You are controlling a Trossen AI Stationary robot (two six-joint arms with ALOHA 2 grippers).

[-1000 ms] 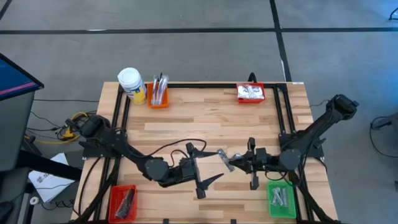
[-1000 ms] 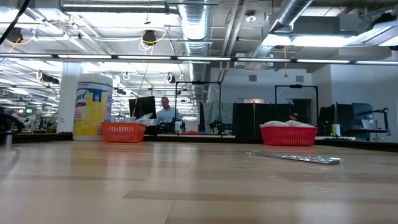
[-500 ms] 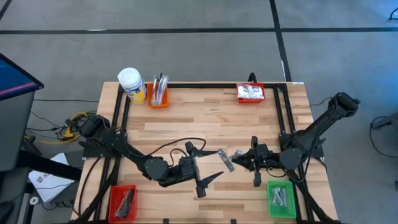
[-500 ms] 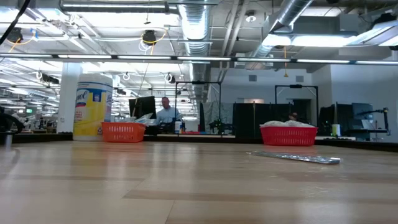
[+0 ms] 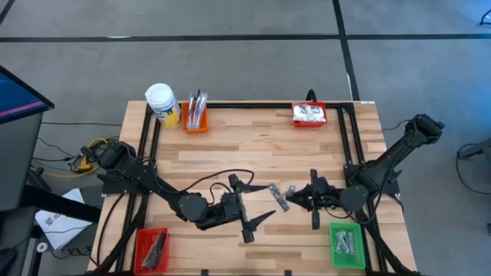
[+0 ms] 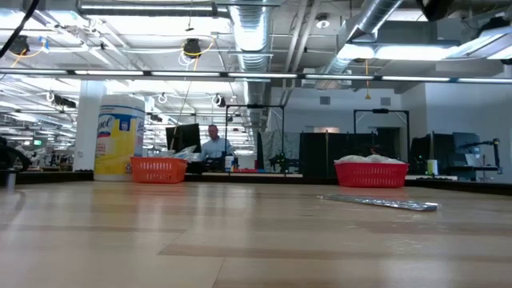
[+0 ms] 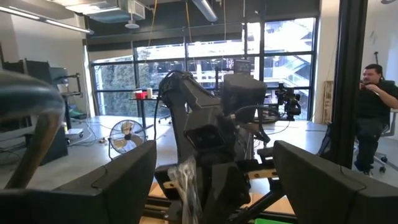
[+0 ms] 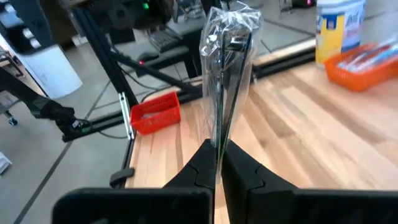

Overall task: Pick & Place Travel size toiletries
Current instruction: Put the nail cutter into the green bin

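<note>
- A wooden table spreads beneath two dark arms, seen from above, with bins at its corners and edges.
- The left arm is held high over the table's near-left area, its left gripper with fingers spread wide apart and nothing between them, pointing toward the right arm.
- The right arm reaches in from the table's right side; the right gripper has its fingers pressed together on a clear-wrapped packet, which stands up from the fingertips in the right wrist view.
- From above, that packet sits between the two grippers, near the table's middle front.
- A white-capped yellow jar stands at the far-left corner, just beside an orange bin holding slim items.
- A red bin at the far right holds pale packets.
- A green bin sits at the near right, beside the right arm, with silvery items inside.
- Another red bin at the near left holds dark bars.
- A flat silvery item lies alone on the tabletop in the low view.
- A seated person appears in the room beyond.
</note>
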